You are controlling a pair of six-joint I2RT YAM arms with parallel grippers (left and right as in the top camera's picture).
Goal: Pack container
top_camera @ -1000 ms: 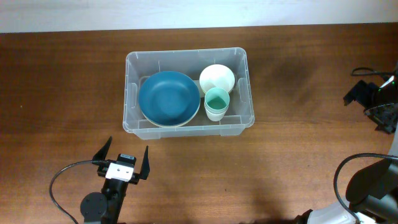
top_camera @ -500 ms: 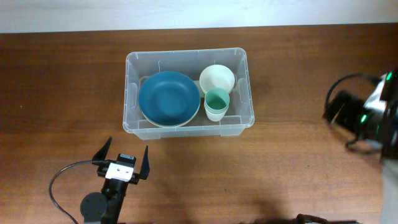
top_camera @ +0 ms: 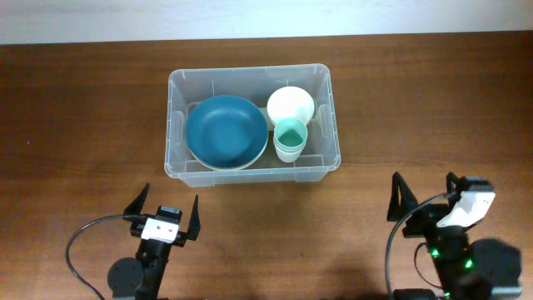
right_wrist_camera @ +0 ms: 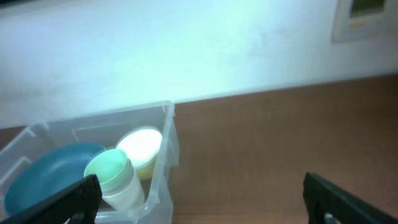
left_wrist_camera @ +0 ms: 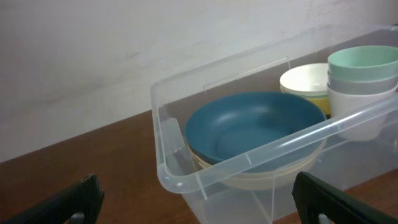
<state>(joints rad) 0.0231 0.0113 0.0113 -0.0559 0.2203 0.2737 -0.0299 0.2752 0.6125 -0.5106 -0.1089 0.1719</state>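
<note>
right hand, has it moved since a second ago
Yes. The right hand went from the overhead view's right edge, level with the container, to below and right of it.

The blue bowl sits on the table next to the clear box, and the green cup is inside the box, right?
Not quite. The overhead view shows the blue bowl inside the clear container too, beside the green cup.
</note>
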